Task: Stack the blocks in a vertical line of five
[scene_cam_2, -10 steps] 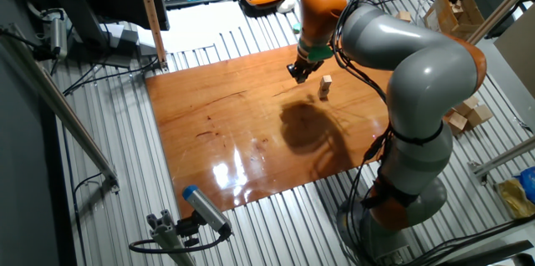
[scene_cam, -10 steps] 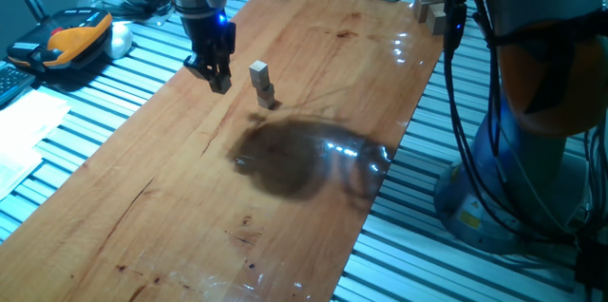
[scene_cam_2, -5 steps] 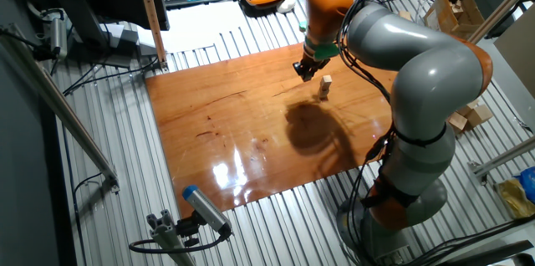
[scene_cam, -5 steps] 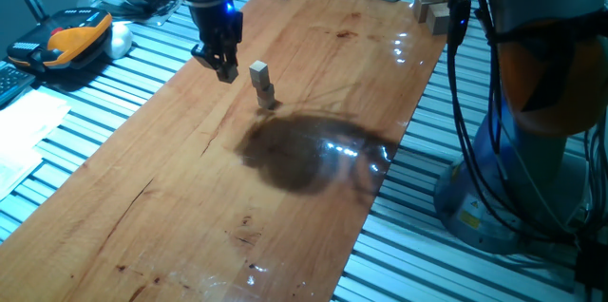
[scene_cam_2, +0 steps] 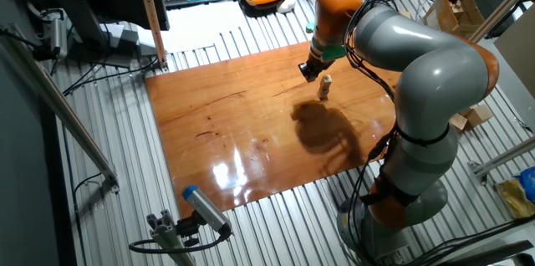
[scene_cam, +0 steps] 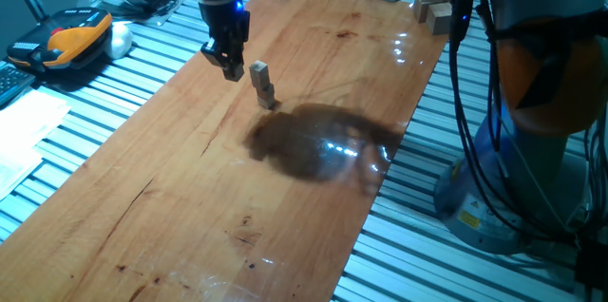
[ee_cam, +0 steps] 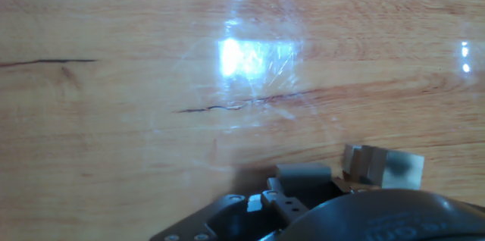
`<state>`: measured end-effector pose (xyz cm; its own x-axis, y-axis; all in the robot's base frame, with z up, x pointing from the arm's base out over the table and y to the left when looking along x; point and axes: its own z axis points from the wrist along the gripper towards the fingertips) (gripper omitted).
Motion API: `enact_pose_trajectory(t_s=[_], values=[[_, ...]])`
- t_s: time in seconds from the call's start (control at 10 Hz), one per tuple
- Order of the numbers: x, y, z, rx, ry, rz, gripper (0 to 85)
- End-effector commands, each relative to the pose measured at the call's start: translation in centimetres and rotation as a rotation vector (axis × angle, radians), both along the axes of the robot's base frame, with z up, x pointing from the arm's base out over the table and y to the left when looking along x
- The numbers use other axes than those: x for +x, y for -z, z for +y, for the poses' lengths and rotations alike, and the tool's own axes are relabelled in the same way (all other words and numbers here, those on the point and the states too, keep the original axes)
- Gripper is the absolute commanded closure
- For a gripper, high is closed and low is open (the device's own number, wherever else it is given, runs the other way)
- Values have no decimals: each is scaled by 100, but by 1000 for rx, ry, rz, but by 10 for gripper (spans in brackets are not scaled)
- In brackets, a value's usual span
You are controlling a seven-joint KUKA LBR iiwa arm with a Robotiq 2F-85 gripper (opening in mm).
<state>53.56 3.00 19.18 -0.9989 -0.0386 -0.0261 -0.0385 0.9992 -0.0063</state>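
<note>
The gripper (scene_cam: 231,66) hangs well above the wooden table (scene_cam: 171,198), close beside the stack of blocks (scene_cam: 263,84) at about its 9 o'clock in one fixed view; whether its fingers are apart or together, and whether a block sits between them, cannot be told from these pictures. The stack stands upright on the table toward the far end of the board, a few tiny tan cubes one on another with the top one turned a little askew; the exact count is too small to make out. In the other fixed view the gripper (scene_cam_2: 308,69) is at about 10 o'clock from the stack (scene_cam_2: 325,87), near it but apart. In the hand view a pale cube (ee_cam: 383,167) shows at the lower right, at about 3 o'clock from a grey finger (ee_cam: 302,174). Larger pale wooden blocks (scene_cam: 432,0) lie at the table's far right corner
</note>
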Motion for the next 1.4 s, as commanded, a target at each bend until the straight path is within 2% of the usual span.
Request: enact_pose_trajectory(t_s=[0.0,0.3,0.5,0.9,1.0,1.1,1.2,1.3], values=[[13,9,-17,-3,0,-2,850],[33,51,-120,-6,-9,-8,850],[28,53,-128,5,59,7,850],[-3,54,-182,-7,172,12,850],[-34,86,-220,-2,169,6,850],[-51,124,-257,15,157,6,850],[-53,167,-285,25,149,2,850],[-44,187,-293,23,149,1,850]])
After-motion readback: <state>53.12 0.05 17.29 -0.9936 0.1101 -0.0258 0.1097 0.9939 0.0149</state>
